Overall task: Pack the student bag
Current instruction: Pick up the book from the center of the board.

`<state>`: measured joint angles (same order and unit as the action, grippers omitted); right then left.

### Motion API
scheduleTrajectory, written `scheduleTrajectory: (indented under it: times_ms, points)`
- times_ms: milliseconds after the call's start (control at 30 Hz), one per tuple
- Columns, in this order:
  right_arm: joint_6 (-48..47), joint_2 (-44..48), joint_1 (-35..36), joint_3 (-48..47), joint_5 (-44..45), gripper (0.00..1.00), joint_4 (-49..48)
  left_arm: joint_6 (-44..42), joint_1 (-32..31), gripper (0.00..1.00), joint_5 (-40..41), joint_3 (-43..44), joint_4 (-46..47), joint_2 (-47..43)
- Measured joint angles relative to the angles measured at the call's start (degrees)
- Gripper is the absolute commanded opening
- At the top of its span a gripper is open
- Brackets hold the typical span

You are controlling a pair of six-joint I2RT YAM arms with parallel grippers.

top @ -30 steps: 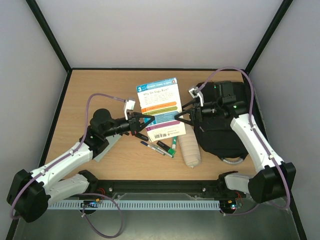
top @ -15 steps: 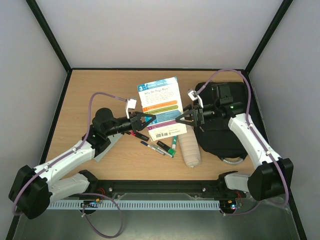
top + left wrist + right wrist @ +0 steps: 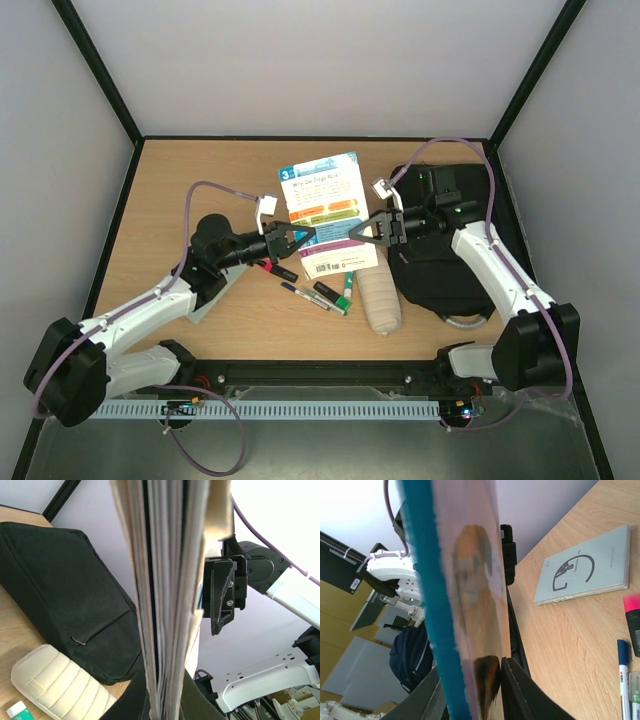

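Note:
The student bag (image 3: 440, 265), a large black backpack, lies flat at the right of the table; it also fills the left of the left wrist view as the bag (image 3: 60, 590). A thin colourful book (image 3: 322, 205) is held between both arms beside the bag. My left gripper (image 3: 306, 238) is shut on its near left edge, where the pages (image 3: 170, 605) stand edge-on between my left gripper (image 3: 170, 697). My right gripper (image 3: 354, 234) is shut on the book's right edge. There the blue-edged cover (image 3: 465, 605) sits between the jaws of my right gripper (image 3: 475, 690).
A beige quilted pencil case (image 3: 382, 300) lies left of the bag. Several pens and markers (image 3: 318, 293) lie beneath the held book. A grey booklet (image 3: 215, 295) rests under my left arm, also seen as the booklet (image 3: 585, 570).
My right gripper has stayed at the book's right edge. The book, held by the left gripper, has shifted slightly right and away.

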<state>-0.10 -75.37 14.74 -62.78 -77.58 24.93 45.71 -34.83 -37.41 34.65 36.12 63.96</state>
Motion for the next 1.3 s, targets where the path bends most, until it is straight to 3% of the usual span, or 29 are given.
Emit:
scheduleTrajectory:
  times_ms: [300,333,400,467,500,567,733,1033,1300]
  points:
    - [1.2,0.0,0.0,0.3,2.6,0.02,-1.5,0.2,0.0,0.06,0.0,0.1,0.9,1.1]
    - [1.2,-0.1,0.0,0.3,3.1,0.01,-1.7,0.2,0.0,0.12,0.0,0.1,0.9,1.2]
    - [1.6,-0.1,0.0,0.4,4.0,0.01,-1.9,-0.2,0.0,0.36,0.4,0.1,0.5,1.2]
    - [1.7,-0.1,0.0,0.4,4.7,0.01,-2.0,-0.9,0.0,0.72,1.5,0.3,0.2,1.3]
    - [1.6,-0.1,-0.1,0.4,5.4,0.01,-2.1,-1.5,0.0,0.81,1.9,0.4,-0.2,1.5]
    - [1.6,0.1,-0.2,0.4,8.4,0.01,-2.1,-2.1,0.0,0.88,3.2,1.3,-1.5,2.3]
    - [0.5,1.3,-4.3,0.0,17.9,0.01,-1.0,-4.4,0.0,0.9,7.1,4.6,-7.2,5.5]
    - [-2.3,8.6,-22.6,-0.7,33.6,0.01,1.5,-5.7,-2.2,0.76,13.9,17.7,-19.0,22.7]
    - [-1.6,25.7,-25.7,8.5,46.2,0.01,0.4,-5.7,-8.5,0.7,17.8,40.3,-28.3,45.0]
